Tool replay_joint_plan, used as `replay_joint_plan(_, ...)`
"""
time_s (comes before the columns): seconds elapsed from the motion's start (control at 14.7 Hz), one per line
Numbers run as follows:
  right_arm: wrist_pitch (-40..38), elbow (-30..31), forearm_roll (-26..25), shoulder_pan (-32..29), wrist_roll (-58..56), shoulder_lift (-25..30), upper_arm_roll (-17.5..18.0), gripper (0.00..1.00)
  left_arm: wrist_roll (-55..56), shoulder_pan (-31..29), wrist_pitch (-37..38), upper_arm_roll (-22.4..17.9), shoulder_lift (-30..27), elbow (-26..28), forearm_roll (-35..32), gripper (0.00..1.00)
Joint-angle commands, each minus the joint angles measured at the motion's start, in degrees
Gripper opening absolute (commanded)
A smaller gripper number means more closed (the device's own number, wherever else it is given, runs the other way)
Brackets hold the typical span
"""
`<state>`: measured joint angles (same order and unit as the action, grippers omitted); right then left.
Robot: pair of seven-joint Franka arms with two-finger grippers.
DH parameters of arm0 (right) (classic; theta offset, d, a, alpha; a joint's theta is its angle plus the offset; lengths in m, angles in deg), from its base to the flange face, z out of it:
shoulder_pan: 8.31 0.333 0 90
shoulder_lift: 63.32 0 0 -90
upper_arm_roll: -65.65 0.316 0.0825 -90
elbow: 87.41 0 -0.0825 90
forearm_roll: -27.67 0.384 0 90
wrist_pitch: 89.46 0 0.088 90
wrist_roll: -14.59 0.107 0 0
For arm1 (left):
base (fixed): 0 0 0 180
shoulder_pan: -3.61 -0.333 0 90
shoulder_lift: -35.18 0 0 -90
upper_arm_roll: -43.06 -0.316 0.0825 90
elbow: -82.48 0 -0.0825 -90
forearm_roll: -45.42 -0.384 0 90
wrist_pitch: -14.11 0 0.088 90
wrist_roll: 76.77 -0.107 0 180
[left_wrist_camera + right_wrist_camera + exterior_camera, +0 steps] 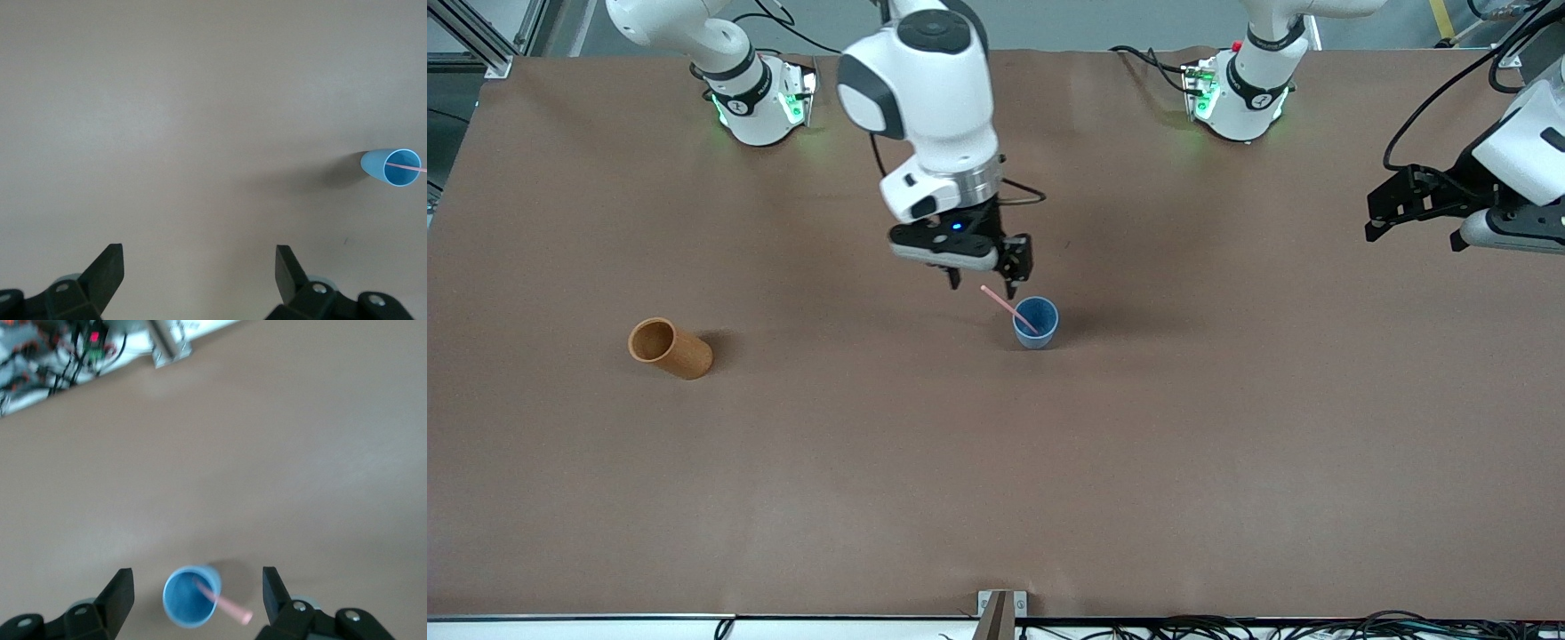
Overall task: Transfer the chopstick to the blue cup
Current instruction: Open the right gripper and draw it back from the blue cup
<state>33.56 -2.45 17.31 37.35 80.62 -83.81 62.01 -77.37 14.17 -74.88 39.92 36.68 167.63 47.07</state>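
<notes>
Black fingers (120,595) of our right gripper (983,281) stand spread apart and grip nothing, hanging just above the blue cup (1036,322), where one pink chopstick (1009,308) already stands in the cup, leaning over the rim with its upper end up toward that gripper. Our left gripper (1414,206) waits in the air over the left arm's end of the brown table (1227,462), its fingers (107,273) also wide apart and empty. An orange-brown cylinder (670,348) stands upright well apart from the cup, toward the right arm's end.
</notes>
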Motion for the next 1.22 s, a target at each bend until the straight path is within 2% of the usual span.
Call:
replay_joint_plan(0.0,-6.79,1.52,-0.19,-5.20,-5.36,6.24,1.00,0.96,-0.54,-0.37,1.27,-0.20,-0.19,-1.04,0.72,1.00)
replay_joint_plan(0.2,-14.62,2.83,0.08,-10.39,-12.83,10.81,1.08,0.97,0.07,0.25,1.36,-0.02,-0.27,-1.74,0.46,1.00)
replay_joint_plan(0.41,-15.26,10.12,0.60,-16.81,-23.11,18.01,1.00,0.97,0.86,-0.01,2.41,0.06,-0.36,-2.00,1.16,1.00)
replay_joint_plan(0.54,-15.43,14.16,5.15,-21.55,-29.70,22.05,0.91,0.97,1.83,0.16,2.41,-0.02,-0.36,-1.91,1.34,1.00)
replay_joint_plan(0.75,-17.62,20.05,6.14,-27.88,-40.78,27.42,0.73,0.97,2.09,0.42,2.33,0.15,-0.28,-1.91,0.82,1.00)
replay_joint_plan(0.95,-23.59,21.12,6.32,-36.66,-53.70,30.24,0.73,0.97,2.18,-0.01,2.33,0.06,-0.19,-1.91,1.16,1.00)
replay_joint_plan(1.15,-27.46,18.86,6.41,-40.99,-58.11,30.69,-0.58,0.97,0.87,-0.28,2.41,-0.02,-0.54,-1.83,1.25,1.00)
